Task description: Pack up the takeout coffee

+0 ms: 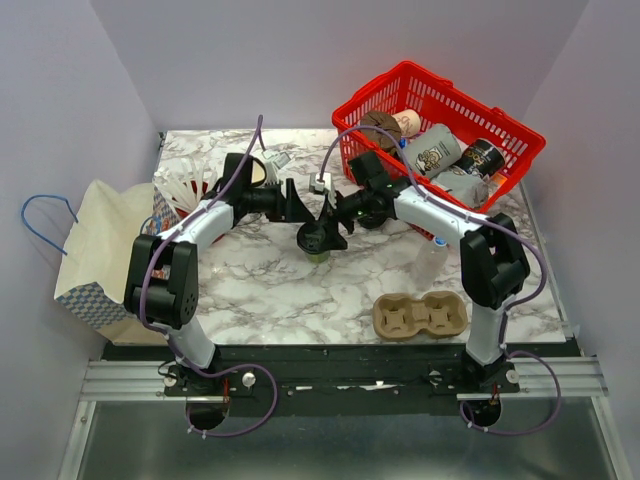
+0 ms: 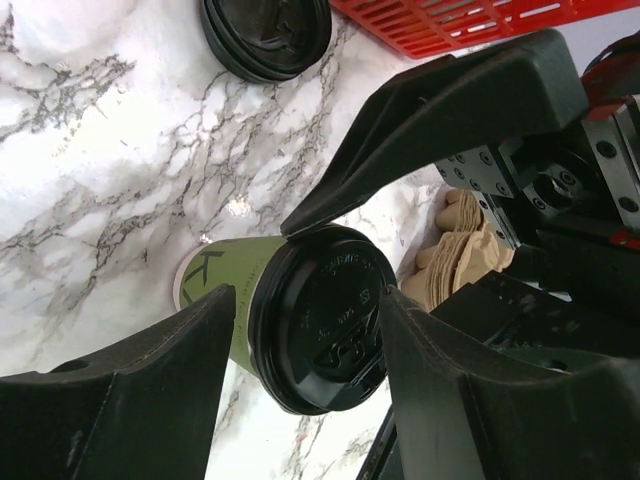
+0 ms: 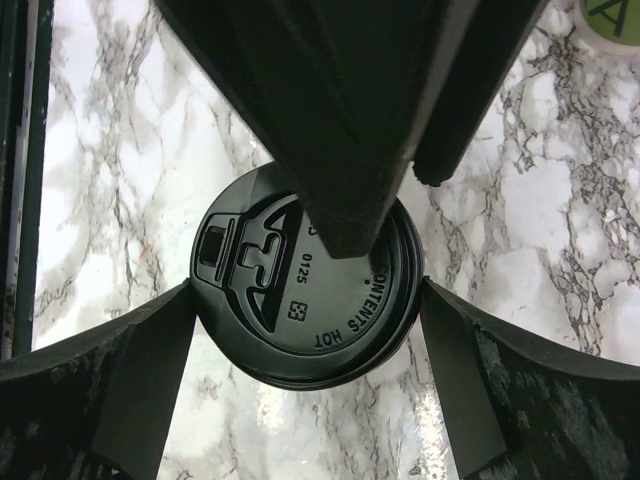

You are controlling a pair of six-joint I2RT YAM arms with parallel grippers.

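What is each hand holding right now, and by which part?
Both hands straddle the lidded green cup: the left hand around its top, the right hand at the rim of the lid. Whether either actually grips cannot be told.

Lidded takeout coffee [image 2: 305,315] flanked by left gripper [image 2: 308,300], second lid [image 2: 265,35] beyond

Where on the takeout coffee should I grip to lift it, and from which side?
Pinch the takeout coffee on its green paper wall below the black lid, coming in level from the side. It stands upright, and squeezing the wider lid might pop it off.
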